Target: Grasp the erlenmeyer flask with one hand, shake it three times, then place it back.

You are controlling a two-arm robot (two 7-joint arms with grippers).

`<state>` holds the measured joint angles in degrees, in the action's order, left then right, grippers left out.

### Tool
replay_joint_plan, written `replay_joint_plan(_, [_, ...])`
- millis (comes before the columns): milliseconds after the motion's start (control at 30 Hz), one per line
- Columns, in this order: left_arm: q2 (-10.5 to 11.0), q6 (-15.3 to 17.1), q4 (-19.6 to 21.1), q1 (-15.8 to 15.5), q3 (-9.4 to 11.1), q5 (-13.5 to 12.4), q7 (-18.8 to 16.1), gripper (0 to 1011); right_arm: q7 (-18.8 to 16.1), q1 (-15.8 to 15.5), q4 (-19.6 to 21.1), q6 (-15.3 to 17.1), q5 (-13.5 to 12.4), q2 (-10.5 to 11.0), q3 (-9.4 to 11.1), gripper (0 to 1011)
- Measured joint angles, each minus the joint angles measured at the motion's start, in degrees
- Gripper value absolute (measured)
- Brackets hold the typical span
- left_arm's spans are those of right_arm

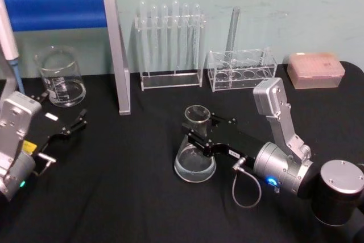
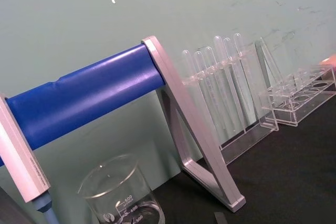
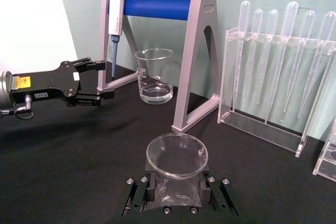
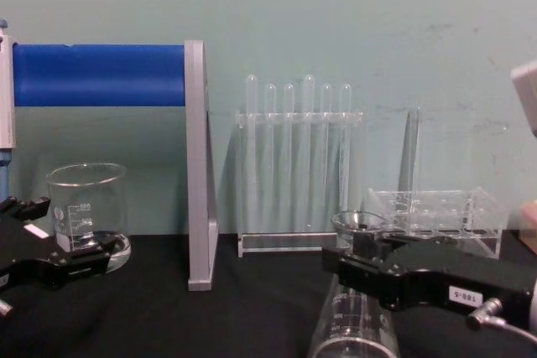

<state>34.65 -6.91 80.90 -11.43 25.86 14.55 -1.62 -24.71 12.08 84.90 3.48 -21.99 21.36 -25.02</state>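
Fingers (image 1: pixel 195 131) of the right gripper (image 1: pixel 200 135) sit on either side of the erlenmeyer flask (image 1: pixel 195 157), closed against its narrow neck just under the flared rim; in the right wrist view the glass mouth fills the gap between the two black fingers. Whether they squeeze hard or merely touch is difficult to judge. The flask stands upright with its wide base on the black tabletop (image 1: pixel 131 197), near the middle, and the right arm reaches in from about 4 o'clock of it.

At roughly 12 o'clock of the flask stands a clear rack of test tubes (image 1: pixel 169 44), and at 1 o'clock a lower clear rack (image 1: pixel 242 69). Toward 10 o'clock are the grey stand with a blue bar (image 1: pixel 116 49) and a glass beaker (image 1: pixel 60 77). The left gripper (image 1: pixel 71 123) hovers near the beaker at 9 o'clock, fingers apart, holding nothing.
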Motion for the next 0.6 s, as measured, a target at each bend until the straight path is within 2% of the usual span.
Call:
replay_joint_plan(267, [0.0, 0.0, 0.0, 0.0, 0.0, 0.0, 0.0, 1001, 0.0, 0.0, 0.0, 0.0, 0.0, 0.0, 0.0, 476])
replay_joint_plan(300, [0.0, 0.0, 0.0, 0.0, 0.0, 0.0, 0.0, 1001, 0.0, 0.0, 0.0, 0.0, 0.0, 0.0, 0.0, 553])
replay_joint_plan(367, [0.0, 0.0, 0.0, 0.0, 0.0, 0.0, 0.0, 1001, 0.0, 0.0, 0.0, 0.0, 0.0, 0.0, 0.1, 568])
replay_joint_plan(433, [0.0, 0.0, 0.0, 0.0, 0.0, 0.0, 0.0, 1001, 0.0, 0.0, 0.0, 0.0, 0.0, 0.0, 0.1, 626])
replay_joint_plan(467, [0.0, 0.0, 0.0, 0.0, 0.0, 0.0, 0.0, 1001, 0.0, 0.0, 0.0, 0.0, 0.0, 0.0, 0.1, 699])
replay_joint_plan(567, [0.0, 0.0, 0.0, 0.0, 0.0, 0.0, 0.0, 1001, 0.0, 0.0, 0.0, 0.0, 0.0, 0.0, 0.1, 758])
replay_joint_plan(600, [0.0, 0.0, 0.0, 0.0, 0.0, 0.0, 0.0, 1001, 0.0, 0.0, 0.0, 0.0, 0.0, 0.0, 0.1, 815])
